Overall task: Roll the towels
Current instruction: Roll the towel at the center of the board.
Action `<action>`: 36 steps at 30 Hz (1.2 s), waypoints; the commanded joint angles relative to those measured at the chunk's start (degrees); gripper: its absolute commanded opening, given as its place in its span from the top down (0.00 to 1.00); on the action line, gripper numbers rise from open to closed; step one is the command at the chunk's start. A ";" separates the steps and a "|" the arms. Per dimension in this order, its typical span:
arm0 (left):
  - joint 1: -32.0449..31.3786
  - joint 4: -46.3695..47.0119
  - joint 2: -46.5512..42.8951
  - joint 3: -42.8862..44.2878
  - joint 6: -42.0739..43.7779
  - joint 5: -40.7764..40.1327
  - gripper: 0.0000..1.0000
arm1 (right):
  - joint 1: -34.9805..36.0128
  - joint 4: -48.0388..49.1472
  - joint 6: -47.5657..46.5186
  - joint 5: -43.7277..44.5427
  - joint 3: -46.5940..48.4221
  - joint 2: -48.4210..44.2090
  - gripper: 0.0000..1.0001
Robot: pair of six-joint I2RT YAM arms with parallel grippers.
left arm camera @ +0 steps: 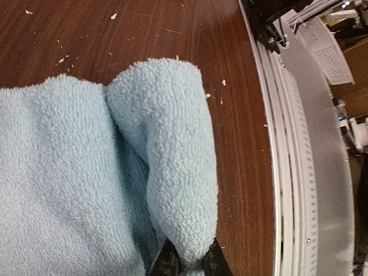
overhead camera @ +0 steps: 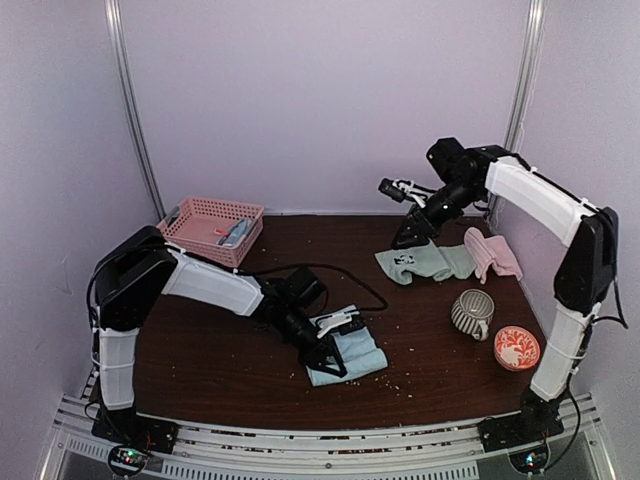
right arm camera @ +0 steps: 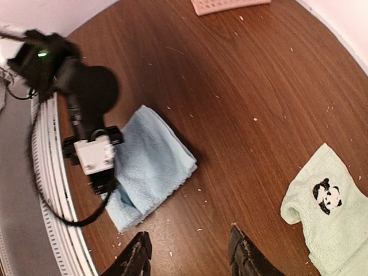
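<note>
**benchrat:** so where's the light blue terry-cloth towel [overhead camera: 352, 356] sitting? and what's the left gripper [overhead camera: 332, 362] doing with it?

**looped_pile:** it's on the dark brown wooden table [overhead camera: 200, 350], near edge, about at the centre. One edge is folded up and over into a soft hump. In the left wrist view the gripper's [left arm camera: 190, 263] two black fingertips are pressed together on the near end of that hump, so it's pinching a fold of the towel [left arm camera: 86, 172]. The metal rail [left arm camera: 299, 172] along the table's near edge is right beside it.

**benchrat:** and the right gripper [overhead camera: 408, 236]?

**looped_pile:** up off the table at the far right, nothing in it. Its wrist view shows the gripper [right arm camera: 190, 259] with both dark fingers spread, bare wood between them, looking across at the blue towel [right arm camera: 149, 167].

**benchrat:** other towels?

**looped_pile:** a sage green towel with a little panda mark [overhead camera: 425, 262] lies flattish just near of that gripper, one end loosely curled over; the panda is clear from the wrist [right arm camera: 330, 213]. A pink towel [overhead camera: 492, 252] lies bunched right against its right side, touching it.

**benchrat:** anything else on there?

**looped_pile:** a pink plastic mesh basket [overhead camera: 212, 228] far left with something bluish-grey inside, can't tell what. Then a striped ceramic mug [overhead camera: 472, 312] and a red-and-white patterned bowl [overhead camera: 517, 347], near right, close together.
</note>
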 commanded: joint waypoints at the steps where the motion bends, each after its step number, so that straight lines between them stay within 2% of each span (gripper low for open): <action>1: 2.27 -3.15 7.73 0.41 -4.95 14.40 0.92 | 0.81 4.57 -5.75 -10.32 -11.66 -14.47 0.52; 5: 3.96 -1.66 11.48 0.30 -8.14 20.08 0.91 | 2.55 8.67 -9.78 -13.97 -22.60 -25.35 0.43; 7: 4.00 -1.60 11.50 0.39 -8.13 20.02 0.91 | 6.79 9.30 -12.01 -10.22 -27.34 -27.56 0.41; 9: 4.03 -1.74 11.25 0.61 -8.19 19.68 0.91 | 12.50 11.26 -12.75 -2.51 -32.36 -27.65 0.43; 13: 3.98 -2.22 11.45 1.27 -8.42 18.21 0.90 | 22.52 21.74 -9.30 13.56 -41.37 -25.82 0.55; 16: 4.03 -2.32 11.89 1.38 -9.11 17.51 0.89 | 28.35 28.26 -8.24 20.39 -44.33 -23.59 0.55; 22: 4.02 -2.98 12.13 1.70 -9.50 15.54 0.88 | 35.49 37.22 -8.15 31.13 -46.92 -15.77 0.52; 30: 4.02 -3.09 12.32 2.07 -9.43 14.64 0.88 | 38.37 43.02 -9.83 34.31 -49.45 -8.94 0.51; 32: 4.03 -3.56 12.18 2.24 -9.02 14.33 0.87 | 38.45 43.13 -10.24 34.50 -49.53 -6.92 0.58; 34: 4.02 -4.12 11.82 2.35 -8.17 14.29 0.84 | 38.48 42.34 -10.41 34.46 -49.28 -5.50 0.72; 36: 4.01 -4.17 10.40 2.03 -7.83 11.92 0.78 | 38.50 40.42 -10.94 33.29 -48.76 -4.55 0.81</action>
